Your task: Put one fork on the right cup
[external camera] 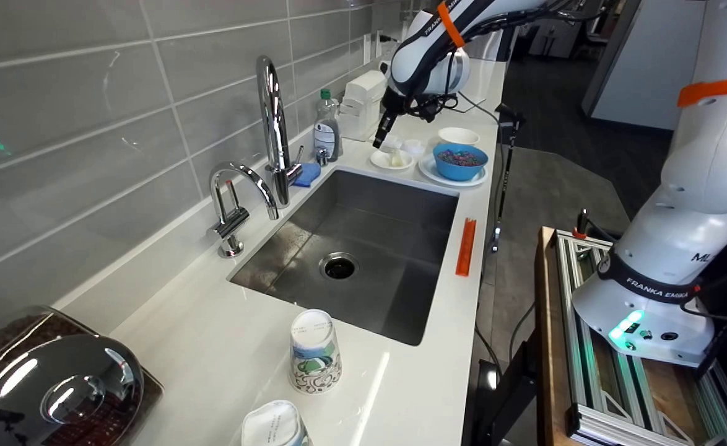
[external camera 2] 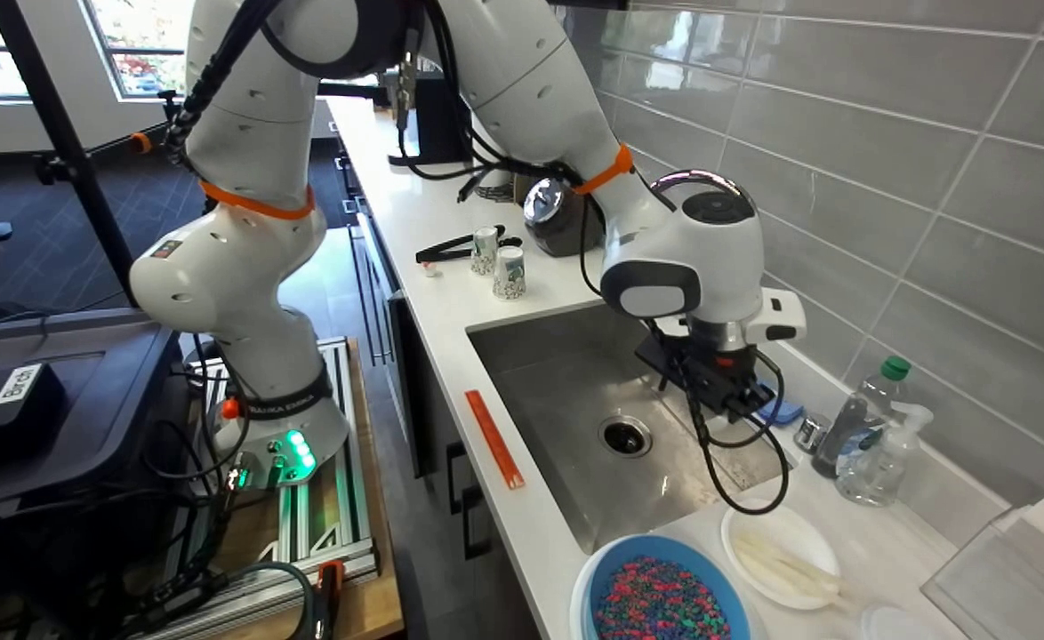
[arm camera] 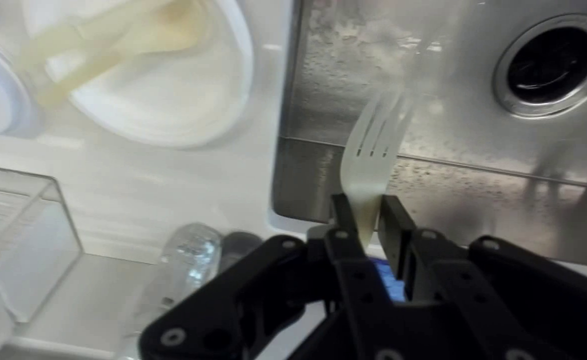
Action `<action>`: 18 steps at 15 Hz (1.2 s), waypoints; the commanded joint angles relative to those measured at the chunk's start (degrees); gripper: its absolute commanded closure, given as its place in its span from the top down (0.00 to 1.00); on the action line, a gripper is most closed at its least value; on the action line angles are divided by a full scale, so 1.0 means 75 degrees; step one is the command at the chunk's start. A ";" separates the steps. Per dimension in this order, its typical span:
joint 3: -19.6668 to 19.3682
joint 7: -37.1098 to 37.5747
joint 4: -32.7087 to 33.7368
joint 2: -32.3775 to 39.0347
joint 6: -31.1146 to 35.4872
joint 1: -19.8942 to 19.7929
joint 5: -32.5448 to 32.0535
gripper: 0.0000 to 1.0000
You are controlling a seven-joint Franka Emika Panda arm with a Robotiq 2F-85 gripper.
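the white counter (external camera: 215,341) bears a teal-patterned cup (external camera: 315,358), a second cup (external camera: 275,425), an orange strip (external camera: 465,248) and a plate (arm camera: 173,105).

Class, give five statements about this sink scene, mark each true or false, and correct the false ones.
1. The pincer grips a fork. True.
2. The blue bowl is empty. False: the blue bowl holds colourful bits.
3. Two patterned cups stand upside down on the counter. True.
4. The fork rests on a cup. False: the pincer holds it, clear of both cups.
5. The orange strip lies beside the sink. True.
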 commanded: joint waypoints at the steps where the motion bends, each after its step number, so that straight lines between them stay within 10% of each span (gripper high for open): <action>1: 0.0705 -0.1836 -0.1105 -0.1031 -0.0364 -0.0150 0.1109 0.05; 7: 0.0222 -0.3892 -0.1708 -0.1866 -0.1868 0.1123 0.2248 0.05; 12: -0.0355 -0.3655 -0.1655 -0.1726 -0.2319 0.2334 0.1797 0.05; 13: -0.0504 -0.3488 -0.1542 -0.1706 -0.2240 0.2388 0.1921 0.19; 18: -0.0588 -0.3477 -0.1593 -0.1693 -0.2237 0.2621 0.1896 0.19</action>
